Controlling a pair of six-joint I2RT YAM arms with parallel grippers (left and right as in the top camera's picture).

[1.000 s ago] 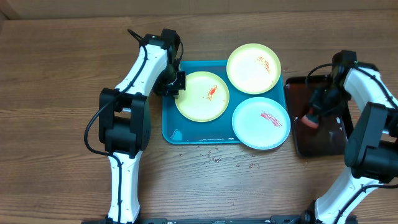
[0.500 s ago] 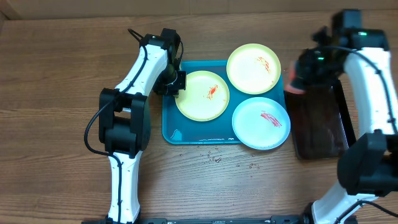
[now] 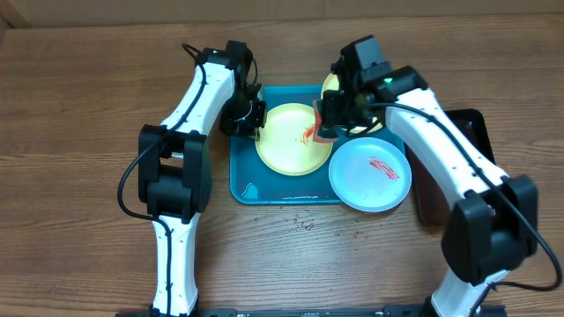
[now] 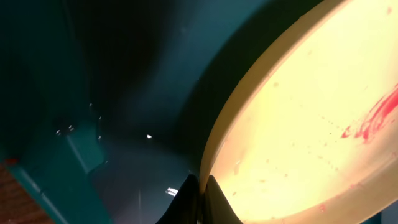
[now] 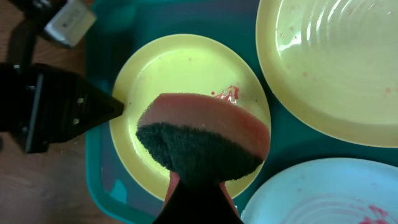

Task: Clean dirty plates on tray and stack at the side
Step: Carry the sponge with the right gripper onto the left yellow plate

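The teal tray (image 3: 242, 180) holds a yellow-green plate (image 3: 286, 145) with a red smear. My left gripper (image 3: 253, 121) is shut on that plate's left rim; in the left wrist view its fingers (image 4: 198, 202) pinch the rim of the plate (image 4: 311, 124). My right gripper (image 3: 328, 119) is shut on a red sponge with a dark scouring side (image 5: 202, 140), held over the plate's (image 5: 180, 74) right part. A second yellow-green plate (image 5: 329, 62) lies behind, partly hidden by the right arm in the overhead view. The pale blue plate (image 3: 370, 174), red-smeared, overhangs the tray's front right.
A glossy black tray (image 3: 467, 121) sits at the right, partly under the right arm. Water droplets (image 3: 304, 224) lie on the wooden table in front of the teal tray. A wet patch (image 3: 251, 189) shows in the tray's front left corner.
My right arm has carried the sponge from the black tray leftward over the teal tray to the gripped plate. The left gripper stays on the rim; the plate has shifted slightly right.
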